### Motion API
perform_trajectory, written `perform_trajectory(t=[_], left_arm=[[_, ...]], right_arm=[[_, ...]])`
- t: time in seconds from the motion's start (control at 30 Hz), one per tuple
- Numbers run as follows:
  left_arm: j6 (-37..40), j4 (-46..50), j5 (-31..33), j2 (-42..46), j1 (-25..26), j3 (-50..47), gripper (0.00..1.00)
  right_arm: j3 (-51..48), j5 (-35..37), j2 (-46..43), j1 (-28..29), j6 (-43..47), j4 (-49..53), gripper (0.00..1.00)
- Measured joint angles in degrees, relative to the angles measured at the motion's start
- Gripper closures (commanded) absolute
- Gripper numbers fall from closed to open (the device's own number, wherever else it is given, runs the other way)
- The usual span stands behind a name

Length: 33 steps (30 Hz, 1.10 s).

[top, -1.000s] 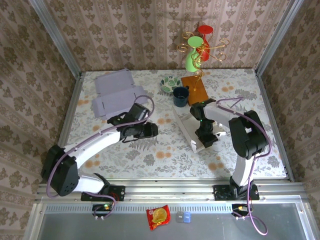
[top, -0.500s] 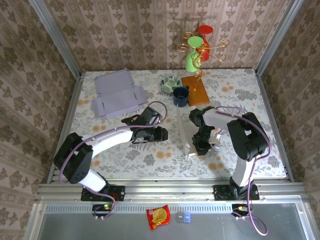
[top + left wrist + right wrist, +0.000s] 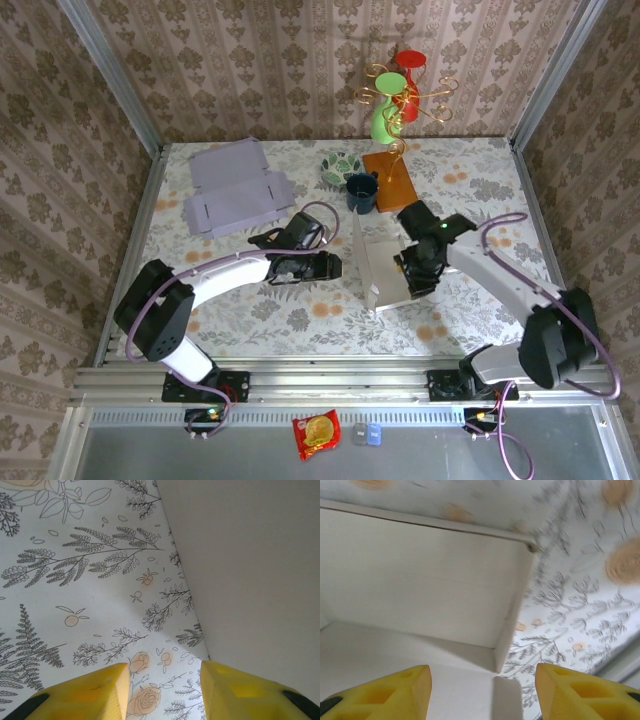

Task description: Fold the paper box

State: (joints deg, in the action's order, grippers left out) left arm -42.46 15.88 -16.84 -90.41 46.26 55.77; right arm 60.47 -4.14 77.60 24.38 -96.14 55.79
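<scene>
The white paper box (image 3: 388,268) lies partly folded on the flowered tablecloth, its left wall standing upright. My left gripper (image 3: 331,266) hovers just left of that wall, open with only tablecloth between its yellow fingers (image 3: 82,695); the white wall (image 3: 250,565) rises beside the right finger. My right gripper (image 3: 415,277) hangs over the box's right part, open. In the right wrist view the jaws (image 3: 482,692) stand wide above the white floor panel and an upright side flap (image 3: 512,615), gripping nothing.
Flat lavender box blanks (image 3: 235,190) lie at the back left. A dark blue cup (image 3: 361,192), a patterned bowl (image 3: 342,165) and an orange-brown board (image 3: 390,180) stand behind the box, with a gold mug tree (image 3: 400,100) holding green and red cups.
My right gripper has opened from shut and its arm has swung out to the right. My left gripper has slid right, up to the box's left wall.
</scene>
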Motion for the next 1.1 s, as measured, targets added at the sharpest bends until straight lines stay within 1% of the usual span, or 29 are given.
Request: perform_trajectory(t=[0.1, 0.17, 0.3, 0.4, 0.47, 0.57, 0.63, 0.77, 0.9, 1.1], left_arm=[[0.0, -0.5, -0.2, -0.4, 0.0, 0.9, 0.58], [0.0, -1.2, -0.4, -0.9, 0.0, 1.4, 0.58], [0.0, -2.3, -0.4, -1.4, 0.0, 1.9, 0.58], [0.0, -2.5, -0.3, -1.4, 0.0, 1.9, 0.58], [0.0, -2.5, -0.2, -1.4, 0.0, 2.0, 0.58], [0.0, -2.5, 0.2, -1.4, -0.1, 2.0, 0.57], [0.1, -2.4, 0.5, -0.9, -0.2, 2.0, 0.56], [0.5, -2.4, 1.2, 2.0, -0.3, 2.0, 0.55], [1.4, -2.3, 1.9, 6.9, -0.6, 1.9, 0.55], [2.5, -0.9, 3.2, 13.3, -1.0, 1.3, 0.55]], right_arm=[[1.9, 4.3, -4.2, -1.3, 9.4, -1.2, 0.46], [1.9, 5.9, -6.3, -1.9, 16.0, -2.6, 0.49], [-1.3, 4.7, -8.0, -4.5, 35.0, -9.7, 0.54], [-2.7, 3.3, -5.0, -7.4, 49.1, -12.3, 0.62], [-2.7, 2.8, -0.7, -8.9, 57.1, -13.4, 0.62], [-2.7, 1.2, 6.7, -10.4, 66.0, -15.0, 0.60], [-2.6, 0.0, 11.3, -11.0, 70.4, -15.7, 0.60], [-0.8, -1.3, 16.9, -11.4, 74.9, -16.0, 0.60], [1.4, -2.3, 20.3, -12.2, 76.7, -16.9, 0.65], [2.6, -3.3, 22.9, -12.4, 76.9, -18.1, 0.70]])
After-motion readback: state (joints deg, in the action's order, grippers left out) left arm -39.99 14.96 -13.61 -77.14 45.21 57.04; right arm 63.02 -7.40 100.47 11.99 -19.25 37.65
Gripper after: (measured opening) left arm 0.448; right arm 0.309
